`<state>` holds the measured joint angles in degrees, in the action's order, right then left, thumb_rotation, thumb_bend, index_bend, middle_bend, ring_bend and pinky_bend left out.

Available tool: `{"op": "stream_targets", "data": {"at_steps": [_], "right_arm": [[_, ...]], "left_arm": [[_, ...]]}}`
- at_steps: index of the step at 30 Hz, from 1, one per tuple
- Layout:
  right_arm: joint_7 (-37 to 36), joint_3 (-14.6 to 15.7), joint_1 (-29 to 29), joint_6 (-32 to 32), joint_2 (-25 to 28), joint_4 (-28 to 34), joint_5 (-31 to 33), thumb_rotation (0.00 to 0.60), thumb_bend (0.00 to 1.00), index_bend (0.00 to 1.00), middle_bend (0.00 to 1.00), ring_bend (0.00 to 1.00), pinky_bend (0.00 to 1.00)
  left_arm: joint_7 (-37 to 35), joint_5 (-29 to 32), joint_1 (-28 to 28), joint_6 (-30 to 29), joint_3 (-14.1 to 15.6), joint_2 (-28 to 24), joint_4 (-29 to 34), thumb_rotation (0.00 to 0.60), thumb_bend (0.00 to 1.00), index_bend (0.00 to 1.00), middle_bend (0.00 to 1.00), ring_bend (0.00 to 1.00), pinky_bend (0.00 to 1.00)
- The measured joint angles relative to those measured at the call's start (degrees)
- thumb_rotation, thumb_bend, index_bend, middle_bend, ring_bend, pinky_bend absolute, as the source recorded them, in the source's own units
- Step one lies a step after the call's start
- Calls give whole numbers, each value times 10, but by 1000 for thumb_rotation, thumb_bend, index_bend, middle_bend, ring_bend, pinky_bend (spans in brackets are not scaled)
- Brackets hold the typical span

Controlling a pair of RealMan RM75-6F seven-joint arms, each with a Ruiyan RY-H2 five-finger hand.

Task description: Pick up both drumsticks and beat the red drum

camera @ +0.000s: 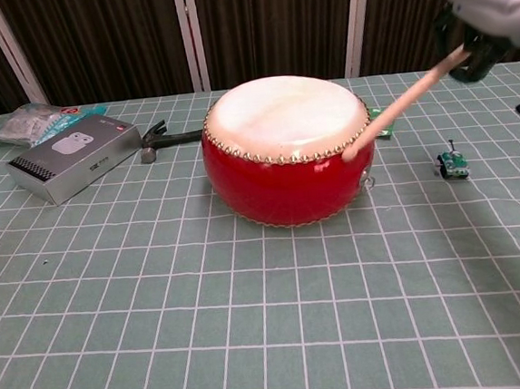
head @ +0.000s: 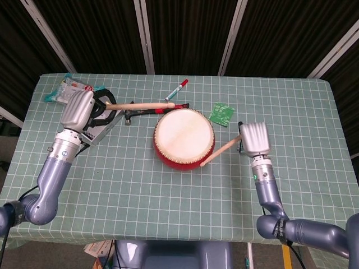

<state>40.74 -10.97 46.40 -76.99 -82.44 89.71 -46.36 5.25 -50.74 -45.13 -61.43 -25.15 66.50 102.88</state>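
The red drum (head: 184, 138) (camera: 285, 151) with a pale skin sits mid-table. My left hand (head: 78, 109) grips one wooden drumstick (head: 143, 105) that reaches right, its tip above the drum's far rim; this hand is outside the chest view. My right hand (head: 254, 138) (camera: 488, 12) grips the other drumstick (head: 220, 151) (camera: 398, 108), which slants down and to the left. Its tip sits by the drum's right side, off the skin.
A hammer (head: 147, 112) (camera: 165, 138) and a red marker (head: 176, 89) lie behind the drum. A grey box (camera: 76, 155) and a plastic bag (head: 66, 88) are at the far left. A green packet and a small green toy (camera: 453, 163) lie right of the drum.
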Motion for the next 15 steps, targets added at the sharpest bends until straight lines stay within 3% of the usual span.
{"op": "stream_targets", "data": {"at_steps": [6, 15], "right_arm": [[-68, -42, -44, -38, 73, 58, -17, 600, 655, 1000, 1000, 1000, 1000], [-102, -57, -87, -33, 114, 71, -14, 600, 655, 1000, 1000, 1000, 1000]], "left_arm": [[12, -2, -4, -6, 4, 1, 13, 600, 617, 761, 1000, 1000, 1000], [33, 5, -16, -7, 16, 23, 8, 600, 617, 761, 1000, 1000, 1000]]}}
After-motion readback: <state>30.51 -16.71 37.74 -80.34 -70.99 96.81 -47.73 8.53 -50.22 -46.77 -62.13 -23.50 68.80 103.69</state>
